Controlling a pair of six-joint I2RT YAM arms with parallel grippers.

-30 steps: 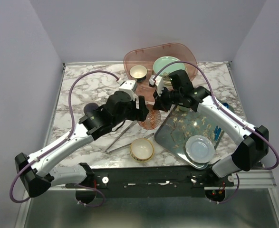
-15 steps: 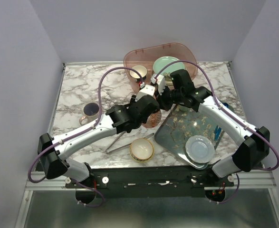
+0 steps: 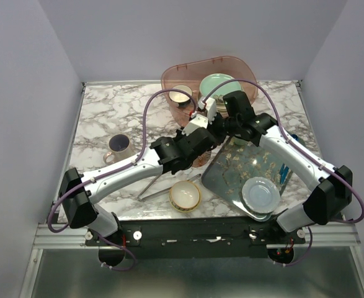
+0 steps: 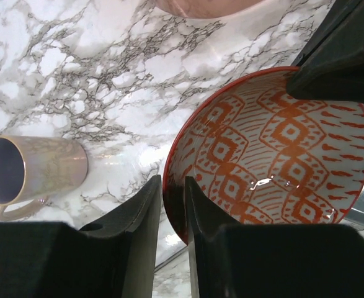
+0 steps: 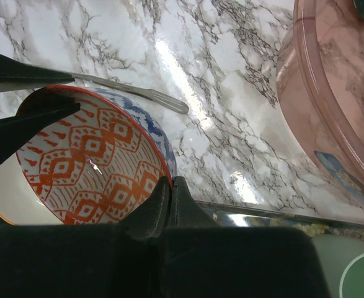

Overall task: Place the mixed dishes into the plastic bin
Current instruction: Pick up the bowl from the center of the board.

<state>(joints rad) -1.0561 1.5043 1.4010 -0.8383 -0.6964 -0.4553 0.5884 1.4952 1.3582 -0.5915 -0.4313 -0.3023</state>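
A pale lilac mug stands upright on the marble, well to the left of the left gripper. That gripper's jaws stand narrow, one finger outside and one inside the rim of the small red patterned bowl; whether they are pinching it cannot be told. The bowl hangs between the two claws, off the table, with its far rim clamped in the tightly closed right gripper. Being round, the bowl has no true long axis, and the line that matters runs rim to rim from one claw to the other. It appears tipped, with its mouth facing up toward both wrists. The risk lies in this double hold. Arms pulling apart or twisting could strain or chip the rim. If the right claw lets go before the left one bites, the bowl could fall onto the metal tongs or the yellow-rimmed bowl beneath. A thin pinch on a glazed lip may also slip. The plastic bin waits just beyond and to the right of the right claw.
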